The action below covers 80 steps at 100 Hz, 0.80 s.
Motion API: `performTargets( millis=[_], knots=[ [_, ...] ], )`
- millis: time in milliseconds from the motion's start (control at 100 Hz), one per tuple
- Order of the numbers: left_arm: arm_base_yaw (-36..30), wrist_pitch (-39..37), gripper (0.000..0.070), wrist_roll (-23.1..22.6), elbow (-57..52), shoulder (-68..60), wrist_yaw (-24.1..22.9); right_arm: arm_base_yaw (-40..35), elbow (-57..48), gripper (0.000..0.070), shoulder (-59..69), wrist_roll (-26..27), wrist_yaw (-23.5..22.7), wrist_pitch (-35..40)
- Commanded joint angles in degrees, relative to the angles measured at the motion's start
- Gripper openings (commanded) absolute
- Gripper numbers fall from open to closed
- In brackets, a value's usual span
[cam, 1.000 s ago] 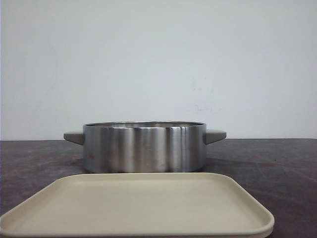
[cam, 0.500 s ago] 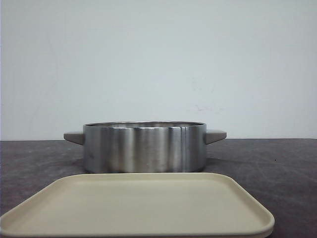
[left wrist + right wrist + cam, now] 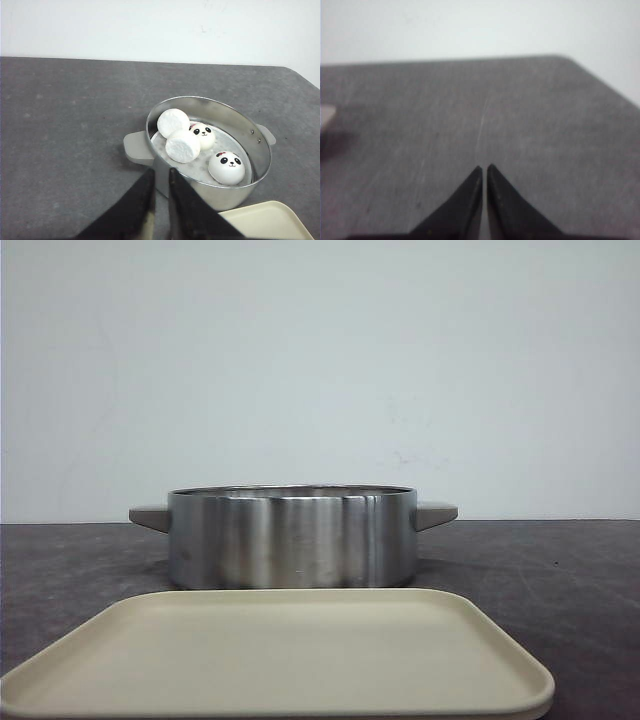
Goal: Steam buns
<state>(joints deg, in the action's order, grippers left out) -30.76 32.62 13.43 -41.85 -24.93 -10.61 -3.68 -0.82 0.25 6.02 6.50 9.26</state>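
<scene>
In the left wrist view several white buns lie inside a steel pot [image 3: 260,150]. Two show panda faces, one upright [image 3: 226,167] and one behind it [image 3: 202,135]. Two others are tipped over with their flat white bases showing, one [image 3: 182,146] resting against the other [image 3: 172,121]. My left gripper [image 3: 161,172] is shut and empty, above the table just outside the pot's near rim. My right gripper [image 3: 484,168] is shut and empty over bare grey table. In the front view the pot [image 3: 292,536] hides the buns; no gripper shows there.
A beige tray [image 3: 280,655] lies in front of the pot, with nothing on it; its corner shows in the left wrist view [image 3: 270,222]. The pot has grey side handles [image 3: 137,147]. A white wall stands behind the dark table.
</scene>
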Motion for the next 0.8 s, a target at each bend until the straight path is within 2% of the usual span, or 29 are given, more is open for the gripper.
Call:
performTargets(
  millis=[0, 170, 790],
  knots=[
    [-0.22, -0.76, 0.0, -0.55, -0.63, -0.04, -0.15, 0.22, 0.13, 0.0009, -0.04, 0.7, -0.94, 0.7],
    [-0.22, -0.83, 0.0, -0.55, -0.63, -0.04, -0.15, 0.5, 0.13, 0.0009, -0.04, 0.66, -2.91, 0.5],
    [-0.22, -0.83, 0.0, -0.55, -0.63, -0.04, -0.15, 0.5, 0.11, 0.0009, -0.04, 0.66, -2.89, -0.22]
  ],
)
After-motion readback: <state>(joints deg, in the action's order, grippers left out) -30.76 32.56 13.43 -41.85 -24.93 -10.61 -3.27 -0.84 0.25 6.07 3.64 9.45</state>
